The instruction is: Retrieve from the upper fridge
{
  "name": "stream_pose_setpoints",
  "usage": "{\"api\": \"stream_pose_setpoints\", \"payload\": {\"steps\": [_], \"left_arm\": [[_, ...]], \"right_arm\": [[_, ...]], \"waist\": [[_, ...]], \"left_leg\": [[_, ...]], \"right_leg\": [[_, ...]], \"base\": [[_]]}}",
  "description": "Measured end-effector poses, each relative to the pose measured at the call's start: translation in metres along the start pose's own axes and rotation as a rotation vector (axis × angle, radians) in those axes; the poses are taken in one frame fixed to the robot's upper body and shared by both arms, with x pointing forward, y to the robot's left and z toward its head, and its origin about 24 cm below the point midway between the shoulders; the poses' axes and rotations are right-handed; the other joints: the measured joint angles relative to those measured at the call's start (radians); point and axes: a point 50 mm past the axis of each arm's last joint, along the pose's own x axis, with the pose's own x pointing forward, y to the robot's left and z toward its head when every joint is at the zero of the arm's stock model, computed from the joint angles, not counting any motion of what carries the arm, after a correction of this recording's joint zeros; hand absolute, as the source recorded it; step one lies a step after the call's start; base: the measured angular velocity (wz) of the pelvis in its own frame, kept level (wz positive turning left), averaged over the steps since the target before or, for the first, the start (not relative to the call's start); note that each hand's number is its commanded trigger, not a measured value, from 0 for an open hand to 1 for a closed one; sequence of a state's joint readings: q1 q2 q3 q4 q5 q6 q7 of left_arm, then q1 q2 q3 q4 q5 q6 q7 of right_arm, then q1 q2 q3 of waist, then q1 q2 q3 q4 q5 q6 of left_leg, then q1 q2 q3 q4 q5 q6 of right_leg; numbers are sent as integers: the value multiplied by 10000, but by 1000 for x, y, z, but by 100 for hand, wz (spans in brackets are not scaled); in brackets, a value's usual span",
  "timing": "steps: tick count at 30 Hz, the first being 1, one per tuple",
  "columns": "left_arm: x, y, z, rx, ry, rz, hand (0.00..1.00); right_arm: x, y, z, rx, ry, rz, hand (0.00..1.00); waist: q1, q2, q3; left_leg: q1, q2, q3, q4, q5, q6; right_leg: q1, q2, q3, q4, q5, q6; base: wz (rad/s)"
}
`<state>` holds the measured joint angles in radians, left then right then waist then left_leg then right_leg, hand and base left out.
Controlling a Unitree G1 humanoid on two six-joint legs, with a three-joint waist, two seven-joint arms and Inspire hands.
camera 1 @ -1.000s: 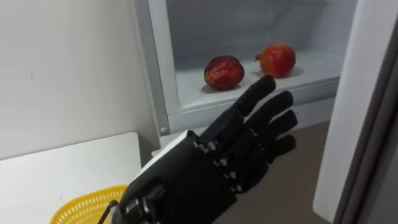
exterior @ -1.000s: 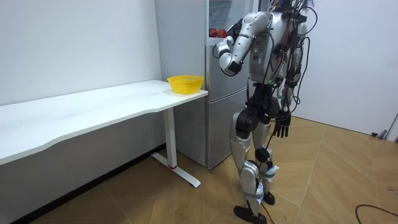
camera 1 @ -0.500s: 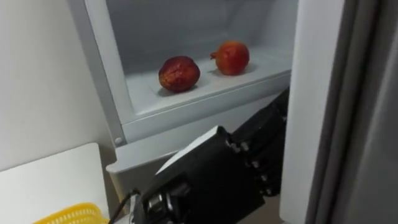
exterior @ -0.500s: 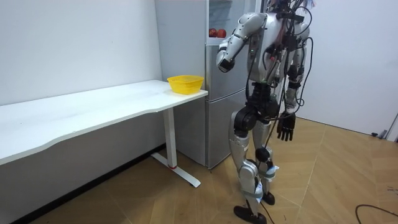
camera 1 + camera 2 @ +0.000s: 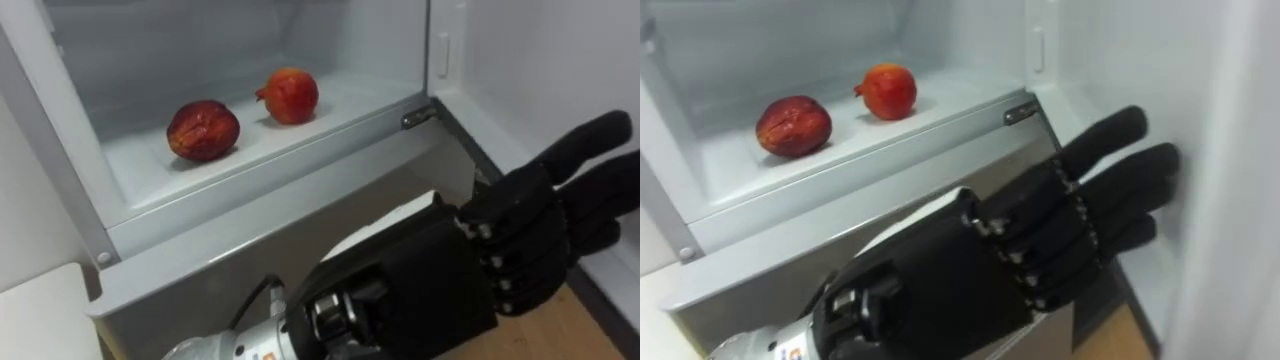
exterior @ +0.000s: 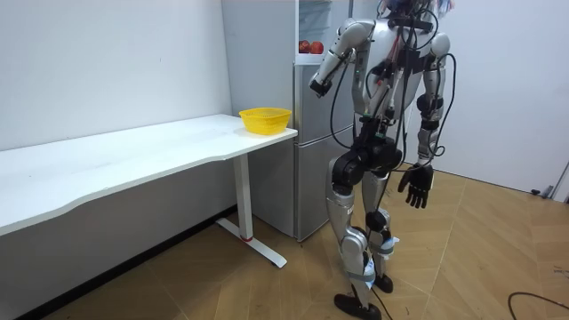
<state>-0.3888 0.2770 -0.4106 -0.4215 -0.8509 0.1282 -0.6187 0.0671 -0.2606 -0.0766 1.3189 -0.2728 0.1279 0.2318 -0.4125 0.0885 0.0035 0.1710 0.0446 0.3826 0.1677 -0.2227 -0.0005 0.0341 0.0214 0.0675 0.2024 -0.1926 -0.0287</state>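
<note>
Before the open fridge (image 5: pixel 250 230): left hand (image 5: pixel 470 270) raised, fingers straight and apart, empty. On shelf (image 5: pixel 345 108), 2 items: darker fruit (image 5: pixel 203 130), brighter fruit (image 5: pixel 290 95). The right hand (image 6: pixel 416 188) hangs, fingers loose.

I see a long white table (image 6: pixel 133 158) standing against a plain white wall (image 6: pixel 107 62). The floor (image 6: pixel 498 258) under me is made of light brown wood boards

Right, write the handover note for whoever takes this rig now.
Left hand: open, fingers straight, raised in front of the open upper fridge, below its shelf and holding nothing.
Right hand: open, hanging by the robot's side.
Darker red fruit and brighter red fruit sit apart on the upper fridge shelf.
Done: door open.
Left: grasp a fruit, take it out, probably to the yellow basket.
</note>
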Motion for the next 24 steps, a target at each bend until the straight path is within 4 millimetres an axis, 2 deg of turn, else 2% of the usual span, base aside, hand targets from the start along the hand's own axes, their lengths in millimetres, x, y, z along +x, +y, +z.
{"api": "stream_pose_setpoints", "payload": {"steps": [6, 8, 10, 24], "left_arm": [[7, 7, -4, -96, 124, -33, 0], [9, 9, -5, -78, 179, -77, 0], [10, 10, -5, -68, 206, -64, 0], [19, 12, -1, 327, 376, -197, 0]], "right_arm": [[0, -3, -1, 131, 8, -52, 0], [-1, -3, -2, 169, 41, -61, 0], [-1, -4, -4, 232, 88, -37, 0], [-2, -7, -6, 404, 109, 162, 0]], "waist": [[-203, -4, 9], [-202, -5, 11], [-232, -8, 13], [-358, -109, 88]], "left_leg": [[43, 19, 68, -1, 0, 0], [116, 46, 274, -3, 0, 0], [150, 125, 289, -8, -1, -2], [158, 178, 726, -9, -18, -33]], "right_leg": [[-23, 71, 149, 11, 21, -35], [-10, 139, 232, 19, 32, -54], [11, 139, 298, 16, 43, -72], [-79, 215, 553, 61, 64, -100]], "base": [[-6], [-17], [-13], [-6]]}}
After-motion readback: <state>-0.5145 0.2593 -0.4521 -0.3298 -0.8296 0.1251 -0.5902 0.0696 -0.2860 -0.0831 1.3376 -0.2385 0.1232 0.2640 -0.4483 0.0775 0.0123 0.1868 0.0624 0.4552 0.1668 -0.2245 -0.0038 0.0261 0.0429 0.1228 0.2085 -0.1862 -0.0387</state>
